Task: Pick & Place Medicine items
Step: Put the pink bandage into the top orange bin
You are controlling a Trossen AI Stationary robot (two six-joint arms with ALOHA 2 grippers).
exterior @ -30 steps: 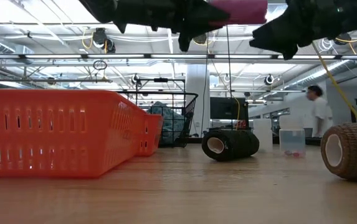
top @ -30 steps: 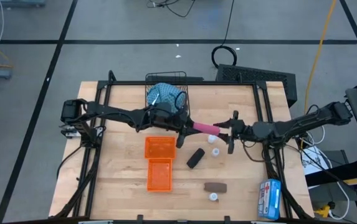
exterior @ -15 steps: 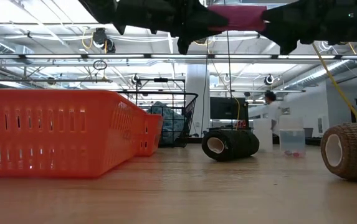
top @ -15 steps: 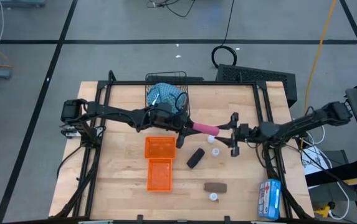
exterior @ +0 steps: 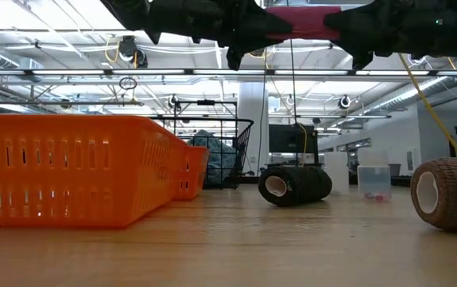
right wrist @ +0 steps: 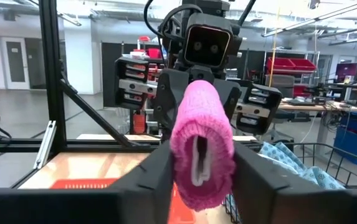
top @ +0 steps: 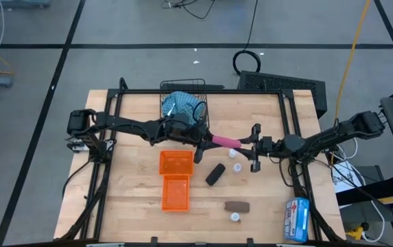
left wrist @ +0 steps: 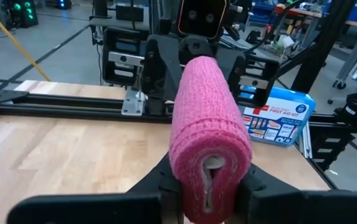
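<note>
Handover of the pink oblong (top: 225,142), held in mid-air between the two arms. The left gripper (top: 201,140) stays clenched on one end; the right gripper (top: 252,146), spread and short of the roll a second ago, has advanced and its fingers (right wrist: 156,171) now close against the other end. Judged from this, the transfer is at its midpoint: both grippers grasp the roll and the left has not let go.

The high view places the black oblong (top: 215,173) and two white vials (top: 237,167) on the table (top: 134,171) beneath the grippers, the brown bar (top: 236,206) farther off, and the blue cloth pouch (top: 182,105) in the wire basket (top: 186,88) behind the left gripper. Only the wrist views show finger contact; the low view shows the roll bridging both grippers above the black oblong.
</note>
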